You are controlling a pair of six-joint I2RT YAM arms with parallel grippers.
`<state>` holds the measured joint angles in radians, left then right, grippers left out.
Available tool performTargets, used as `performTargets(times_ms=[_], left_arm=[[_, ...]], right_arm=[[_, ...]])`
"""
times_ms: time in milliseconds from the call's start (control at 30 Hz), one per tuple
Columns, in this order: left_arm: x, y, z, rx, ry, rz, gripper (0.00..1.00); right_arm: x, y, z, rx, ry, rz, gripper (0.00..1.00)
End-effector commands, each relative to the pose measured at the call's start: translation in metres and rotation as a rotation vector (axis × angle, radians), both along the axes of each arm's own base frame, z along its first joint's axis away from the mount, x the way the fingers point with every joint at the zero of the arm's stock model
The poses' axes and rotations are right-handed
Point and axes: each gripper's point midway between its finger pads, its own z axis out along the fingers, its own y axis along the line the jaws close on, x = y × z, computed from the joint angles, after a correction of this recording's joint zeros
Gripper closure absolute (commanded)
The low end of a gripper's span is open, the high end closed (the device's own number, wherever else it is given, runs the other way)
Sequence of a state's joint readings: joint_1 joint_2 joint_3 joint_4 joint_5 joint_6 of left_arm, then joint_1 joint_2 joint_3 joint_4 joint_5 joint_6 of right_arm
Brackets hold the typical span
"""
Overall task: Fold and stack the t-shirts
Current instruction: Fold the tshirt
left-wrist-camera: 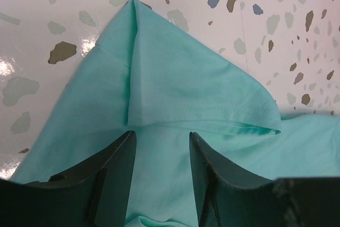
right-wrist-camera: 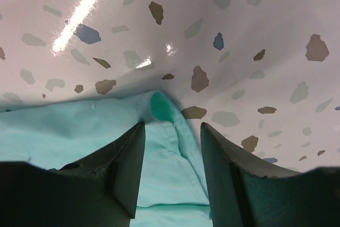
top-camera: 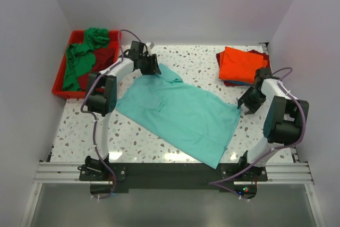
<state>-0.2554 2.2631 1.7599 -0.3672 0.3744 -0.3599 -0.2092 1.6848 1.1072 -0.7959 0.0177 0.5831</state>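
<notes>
My left fingers (left-wrist-camera: pixel 119 168) are hovering parted over the sleeve (left-wrist-camera: pixel 202 94) of the light teal t-shirt (top-camera: pixel 180 112), gripping nothing. My right fingers (right-wrist-camera: pixel 127 163) are straddling its corner, spread apart too. The shirt is lying spread across the table (top-camera: pixel 202 62), between both arms.

Plain light teal t-shirt (top-camera: pixel 180 112) mid-frame. Orange t-shirt (top-camera: pixel 241 63) is seen upper right, green t-shirt (top-camera: pixel 79 59) and dark red t-shirt (top-camera: pixel 105 56) upper left, red tray (top-camera: pixel 59 81). White table (top-camera: pixel 196 59) is speckled grey, brown, blue.
</notes>
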Motion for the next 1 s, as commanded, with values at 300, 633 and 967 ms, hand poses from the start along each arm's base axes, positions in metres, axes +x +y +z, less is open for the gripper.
performTargets(times_ms=[300,633,967], left_arm=[[0.026,-0.008,0.013,-0.054,-0.078,0.002,0.49],[0.041,0.005,0.01,0.017,-0.106,0.078,0.48],[0.037,-0.001,0.0,0.011,-0.087,0.065,0.48]], right_arm=[[0.035,0.003,0.0,0.063,-0.102,-0.032,0.52],[0.03,0.007,-0.007,0.09,-0.084,-0.022,0.52],[0.034,0.001,-0.005,0.09,-0.1,-0.043,0.53]])
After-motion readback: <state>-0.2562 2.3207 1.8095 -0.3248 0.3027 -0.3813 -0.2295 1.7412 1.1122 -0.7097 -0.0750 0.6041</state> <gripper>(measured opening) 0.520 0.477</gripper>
